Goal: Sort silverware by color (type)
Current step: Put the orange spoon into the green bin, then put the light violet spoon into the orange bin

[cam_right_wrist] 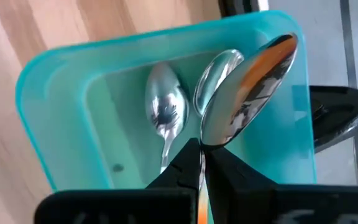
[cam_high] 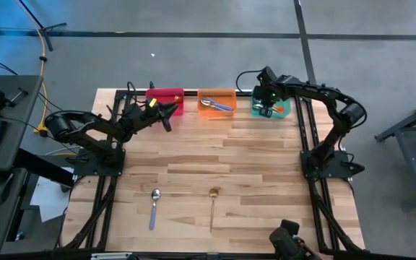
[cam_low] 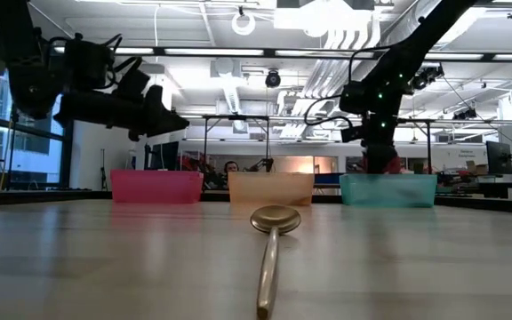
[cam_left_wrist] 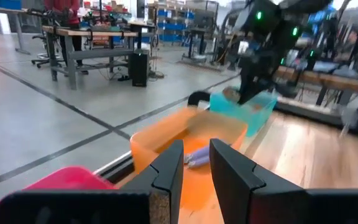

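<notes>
The right gripper [cam_right_wrist: 202,163] hung over the teal bin [cam_high: 281,110], fingers pinched on an orange-handled spoon [cam_right_wrist: 248,87] above 2 spoons lying inside. The left gripper [cam_left_wrist: 196,163] hovered near the red bin [cam_high: 166,97], fingers slightly parted, empty. A gold spoon [cam_high: 213,204] and a blue-handled spoon [cam_high: 154,207] lay on the bench [cam_high: 215,155].

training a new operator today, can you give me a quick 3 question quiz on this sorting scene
1. True or false: the right gripper is shut on a spoon over the teal bin.
2. How many spoons lie loose on the table?
3. Which bin is the left gripper nearest: A) pink bin B) orange bin C) teal bin

Key
1. True.
2. Two: the purple-blue handled spoon and the gold spoon.
3. A.
</notes>
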`<action>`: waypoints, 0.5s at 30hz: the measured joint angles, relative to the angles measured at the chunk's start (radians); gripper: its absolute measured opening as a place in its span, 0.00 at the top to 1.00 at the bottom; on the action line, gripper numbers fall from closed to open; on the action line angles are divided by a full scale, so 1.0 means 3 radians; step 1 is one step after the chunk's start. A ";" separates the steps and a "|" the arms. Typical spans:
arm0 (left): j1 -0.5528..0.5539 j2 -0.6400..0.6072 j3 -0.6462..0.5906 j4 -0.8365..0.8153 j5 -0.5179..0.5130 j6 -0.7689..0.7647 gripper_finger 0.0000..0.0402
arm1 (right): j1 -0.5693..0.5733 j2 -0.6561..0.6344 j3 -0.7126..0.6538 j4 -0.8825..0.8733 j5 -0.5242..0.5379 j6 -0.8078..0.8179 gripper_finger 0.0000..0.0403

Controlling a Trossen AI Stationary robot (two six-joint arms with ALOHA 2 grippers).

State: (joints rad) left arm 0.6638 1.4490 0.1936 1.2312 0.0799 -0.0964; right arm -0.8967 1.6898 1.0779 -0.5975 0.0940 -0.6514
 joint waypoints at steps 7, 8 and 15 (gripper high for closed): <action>-0.0158 0.0000 0.0143 -0.0111 0.0173 -0.0224 0.82 | 0.0001 -0.0045 0.0000 0.0183 0.0023 0.0195 1.00; -0.0190 0.0000 0.0148 -0.0167 0.0178 -0.0243 0.82 | 0.0001 -0.0059 0.0001 0.0200 0.0024 0.0239 1.00; -0.0378 0.0000 0.0168 -0.0616 0.0176 -0.0195 0.82 | 0.0020 -0.0140 0.0001 0.0193 -0.0010 0.0534 0.90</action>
State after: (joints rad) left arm 0.5505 1.4490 0.2440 1.0464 0.1327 -0.1549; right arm -0.8907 1.6477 1.0782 -0.5397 0.0909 -0.4912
